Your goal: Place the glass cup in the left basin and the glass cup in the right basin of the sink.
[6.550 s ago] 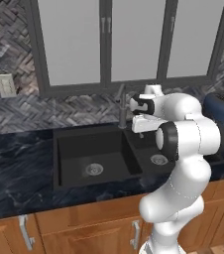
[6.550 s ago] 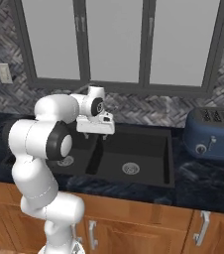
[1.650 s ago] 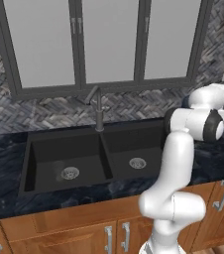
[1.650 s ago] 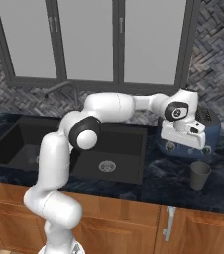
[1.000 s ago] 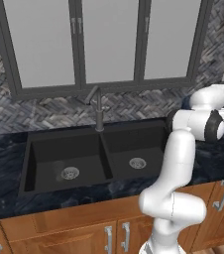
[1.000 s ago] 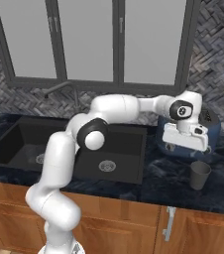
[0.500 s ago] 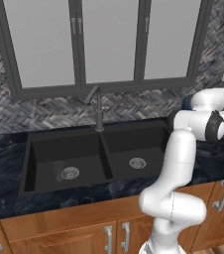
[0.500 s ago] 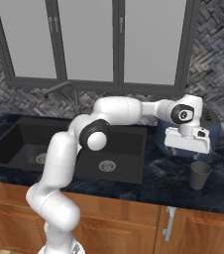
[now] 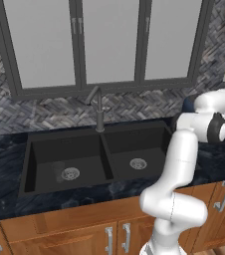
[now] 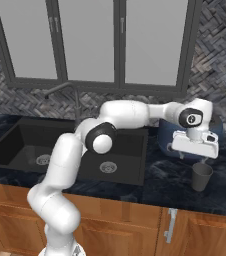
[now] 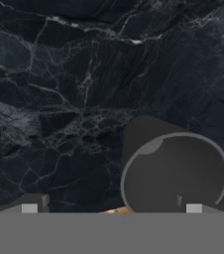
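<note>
A grey glass cup stands upright on the dark marble counter, right of the sink and near the counter's front edge. My gripper hangs open just above it, a little to its left and behind. In the hand view the cup is seen from above at the lower right, its rim by the right fingertip, and the gripper holds nothing. Another faint glass cup stands in the left basin beside its drain. The right basin holds only its drain.
A blue toaster sits on the counter just behind the gripper. The dark faucet rises behind the sink's divider. Windows and a herringbone backsplash close off the back. Wooden cabinet fronts run below the counter edge.
The hand has shifted a little to the right and lower, closer over the cup on the counter. The jaws stayed open. The cups have not moved.
</note>
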Motion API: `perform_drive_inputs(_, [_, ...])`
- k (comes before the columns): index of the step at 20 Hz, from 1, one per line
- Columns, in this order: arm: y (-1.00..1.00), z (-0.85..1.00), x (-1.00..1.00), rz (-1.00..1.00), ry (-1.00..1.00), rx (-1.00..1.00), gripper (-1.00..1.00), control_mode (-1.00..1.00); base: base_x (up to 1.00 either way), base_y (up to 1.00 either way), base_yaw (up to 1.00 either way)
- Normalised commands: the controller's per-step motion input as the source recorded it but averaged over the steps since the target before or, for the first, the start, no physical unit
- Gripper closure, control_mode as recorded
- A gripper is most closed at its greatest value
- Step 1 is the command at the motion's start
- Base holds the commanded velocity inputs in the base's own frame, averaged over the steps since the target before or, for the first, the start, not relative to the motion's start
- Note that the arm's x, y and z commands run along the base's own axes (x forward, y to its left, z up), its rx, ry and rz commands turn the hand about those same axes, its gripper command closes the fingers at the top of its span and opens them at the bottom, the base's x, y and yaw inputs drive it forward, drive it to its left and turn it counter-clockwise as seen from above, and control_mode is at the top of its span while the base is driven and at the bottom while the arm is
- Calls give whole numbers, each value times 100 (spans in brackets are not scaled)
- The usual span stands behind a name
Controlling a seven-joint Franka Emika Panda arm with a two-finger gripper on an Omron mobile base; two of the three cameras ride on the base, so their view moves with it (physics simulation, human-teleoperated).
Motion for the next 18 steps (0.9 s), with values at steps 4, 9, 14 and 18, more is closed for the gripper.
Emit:
perform_drive_inputs(4, [-6,-2,0,0,-6,8,-100,-100,0,0,0])
perform_drive_inputs(9, [1,-1,3,0,-12,6,-100,-100,0,0,0])
perform_drive_inputs(14, [0,-10,8,0,-10,5,-100,-100,0,0,0])
perform_drive_inputs(18, [0,-21,2,0,-8,1,-100,-100,0,0,0])
